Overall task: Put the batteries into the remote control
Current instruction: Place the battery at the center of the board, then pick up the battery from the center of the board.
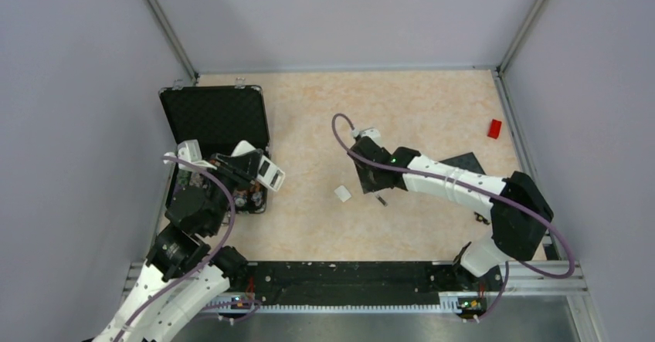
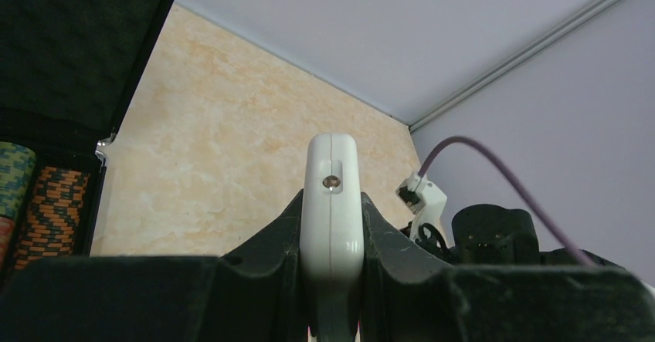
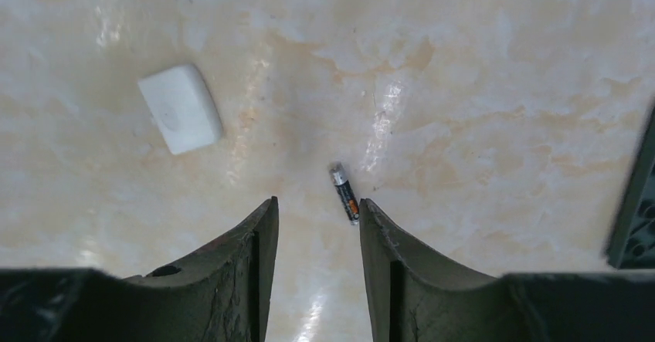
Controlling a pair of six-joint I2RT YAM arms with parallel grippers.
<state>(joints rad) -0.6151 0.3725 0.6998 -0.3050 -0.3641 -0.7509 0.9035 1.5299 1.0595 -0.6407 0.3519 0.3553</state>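
My left claw [image 2: 330, 207] was clamped on the remote control [image 2: 332, 164], centre frame. My right claw [image 3: 313, 218] stood part open, empty, just beside a battery [image 3: 344, 194] on the bench [image 3: 479, 87].

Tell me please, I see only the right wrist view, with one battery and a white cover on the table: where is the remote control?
Observer: The left gripper is shut on the remote control, held up beside the open black case.
Operator: What is the dark thing at my view's right edge?
Observer: It seems a flat black sheet lying on the table.
Operator: Anything else out there?
Observer: A red block near the table's far right edge.
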